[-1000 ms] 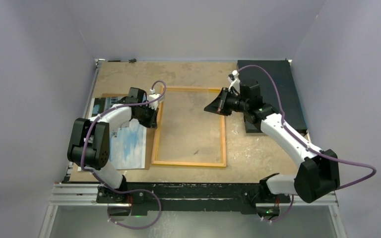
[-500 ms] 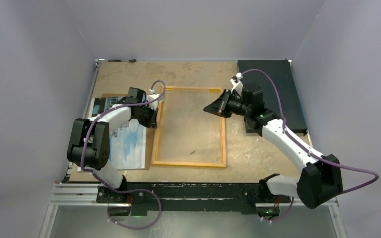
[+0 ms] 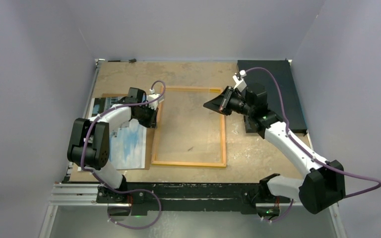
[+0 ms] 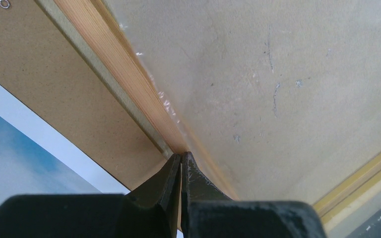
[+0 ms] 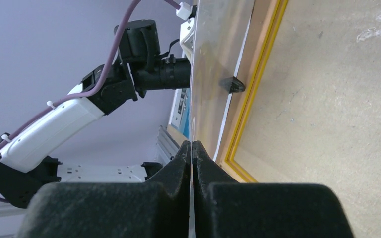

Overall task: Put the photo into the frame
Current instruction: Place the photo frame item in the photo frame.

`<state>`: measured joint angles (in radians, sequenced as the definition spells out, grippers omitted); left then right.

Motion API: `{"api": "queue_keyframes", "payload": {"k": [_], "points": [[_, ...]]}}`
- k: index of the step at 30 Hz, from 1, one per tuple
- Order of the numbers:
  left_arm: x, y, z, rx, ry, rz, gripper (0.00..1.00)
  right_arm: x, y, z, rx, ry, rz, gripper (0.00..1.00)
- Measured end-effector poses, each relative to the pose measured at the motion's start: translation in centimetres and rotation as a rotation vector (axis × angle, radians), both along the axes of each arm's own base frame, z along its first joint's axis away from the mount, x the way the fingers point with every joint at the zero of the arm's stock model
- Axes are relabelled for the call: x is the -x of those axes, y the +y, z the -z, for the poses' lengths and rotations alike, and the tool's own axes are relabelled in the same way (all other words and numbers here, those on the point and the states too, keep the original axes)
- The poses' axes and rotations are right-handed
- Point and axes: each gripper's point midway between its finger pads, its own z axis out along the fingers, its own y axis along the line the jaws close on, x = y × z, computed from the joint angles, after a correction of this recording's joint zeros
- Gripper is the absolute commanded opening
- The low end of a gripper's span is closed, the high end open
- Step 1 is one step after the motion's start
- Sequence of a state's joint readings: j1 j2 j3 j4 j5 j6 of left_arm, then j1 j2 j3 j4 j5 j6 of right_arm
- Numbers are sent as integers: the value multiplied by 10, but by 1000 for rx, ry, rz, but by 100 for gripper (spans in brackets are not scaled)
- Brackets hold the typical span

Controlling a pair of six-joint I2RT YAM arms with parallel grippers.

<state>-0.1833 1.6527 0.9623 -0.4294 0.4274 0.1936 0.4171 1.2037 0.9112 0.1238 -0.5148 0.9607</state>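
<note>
Clenched tight at the left pincer (image 4: 180,159), tips down at the inner edge of the left bar of the frame (image 3: 223,139). Cannot tell if nipping the clear pane or just pressing there. Clenched tight at the right pincer (image 5: 192,145) too, high over the top right part of the frame, pointing in across the pane. A thin edge in line with those tips, but hard to say if pinched.

Just outside the left pincer: a brown board (image 4: 74,94), with the photo (image 3: 129,144) lying picture-up on it. Near the left pincer, well apart from the right one. Not in the frame yet.

Frame on the tabletop (image 3: 193,72), with only bare tabletop showing through the pane.

Left to do, by the look of it: pick up the photo, lay it in the frame, close the back. Hardly begun.
</note>
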Motion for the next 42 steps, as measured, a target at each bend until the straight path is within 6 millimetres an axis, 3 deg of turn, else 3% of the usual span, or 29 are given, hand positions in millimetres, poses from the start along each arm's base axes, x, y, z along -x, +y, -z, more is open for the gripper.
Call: {"api": "queue_keyframes", "payload": {"k": [7,20,42], "points": [[0,1,0,3,1,-3,0,-2,0,6,7,-2,0,0],[0,1,0,4,3,-4,0,-2,-6,57,93,85,14,0],[0,3,0,-4,1,-3,0,-25,-18,82,256,-10,11,0]]}}
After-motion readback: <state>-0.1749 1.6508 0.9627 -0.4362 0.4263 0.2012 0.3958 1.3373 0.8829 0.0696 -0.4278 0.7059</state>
